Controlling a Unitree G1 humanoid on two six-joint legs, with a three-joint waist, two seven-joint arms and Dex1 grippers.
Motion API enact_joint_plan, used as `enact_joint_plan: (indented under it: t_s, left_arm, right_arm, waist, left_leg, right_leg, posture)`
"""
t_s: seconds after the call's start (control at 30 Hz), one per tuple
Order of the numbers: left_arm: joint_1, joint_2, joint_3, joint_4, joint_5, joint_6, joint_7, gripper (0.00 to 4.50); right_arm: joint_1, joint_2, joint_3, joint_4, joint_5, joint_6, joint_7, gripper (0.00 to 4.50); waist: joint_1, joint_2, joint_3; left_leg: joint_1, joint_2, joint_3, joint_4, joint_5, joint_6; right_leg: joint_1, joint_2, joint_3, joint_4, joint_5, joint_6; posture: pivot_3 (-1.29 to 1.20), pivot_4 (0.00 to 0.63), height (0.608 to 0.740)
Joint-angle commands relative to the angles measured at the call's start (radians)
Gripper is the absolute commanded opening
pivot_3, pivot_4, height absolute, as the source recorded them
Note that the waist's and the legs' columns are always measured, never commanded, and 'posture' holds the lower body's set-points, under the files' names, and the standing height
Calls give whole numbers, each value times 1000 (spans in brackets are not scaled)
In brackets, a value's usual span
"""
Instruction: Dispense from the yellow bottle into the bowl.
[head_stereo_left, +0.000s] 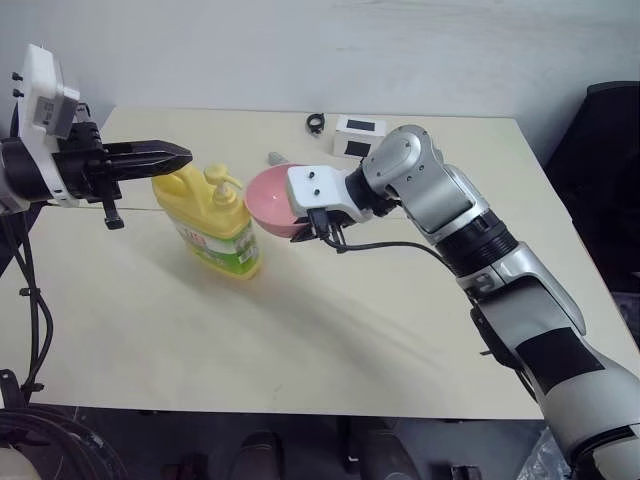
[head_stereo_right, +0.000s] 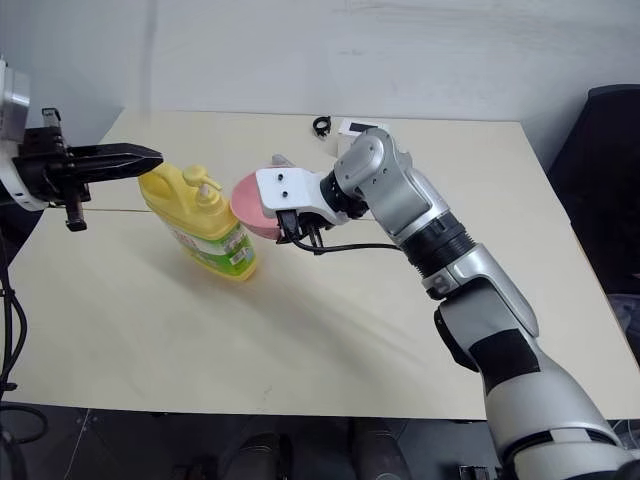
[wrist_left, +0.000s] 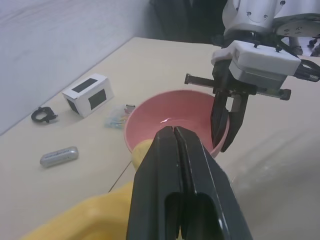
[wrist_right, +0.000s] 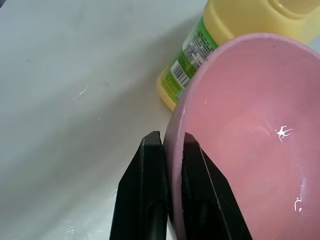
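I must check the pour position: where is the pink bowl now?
In the left eye view the bowl is held up near the table's middle, its rim pinched by the right gripper, just right of the yellow bottle.

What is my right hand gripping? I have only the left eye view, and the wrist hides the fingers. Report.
Observer: The right hand is shut on the bowl, pinching its rim with one finger inside and one outside.
Operator: Check the left hand.
Observer: The left hand is shut and holds nothing, just above the yellow bottle.
Operator: Look inside the bowl.
Observer: Its glossy pink inside looks bare.
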Motion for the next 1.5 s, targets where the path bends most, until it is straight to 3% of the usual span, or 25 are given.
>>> enact_joint_plan:
  t_s: [0.03, 0.63, 1.5]
  left_arm:
    - [-32, -12, 4, 9, 33, -38, -6, 22]
    - [-71, -62, -13, 54, 125, -109, -25, 22]
    - [3, -51, 43, 7, 143, -126, -13, 22]
  right_arm:
    - [-67, 6, -32, -35, 11, 18, 30, 0]
    - [-95, 12, -65, -239, 97, 194, 75, 0]
    - [-59, -22, -27, -243, 71, 128, 94, 0]
  waist:
    - [-1, 0, 0]
    - [-9, 0, 0]
    - [-25, -1, 0]
  left_leg:
    - [-1, 0, 2, 0, 0, 0]
    - [-2, 0, 4, 2, 0, 0]
    - [-2, 1, 5, 2, 0, 0]
  right_leg:
    - [-3, 0, 2, 3, 0, 0]
    - [-7, 0, 6, 7, 0, 0]
    - [-7, -2, 7, 7, 0, 0]
  posture:
    - [0, 150, 740]
    - [0, 150, 740]
    - [0, 150, 740]
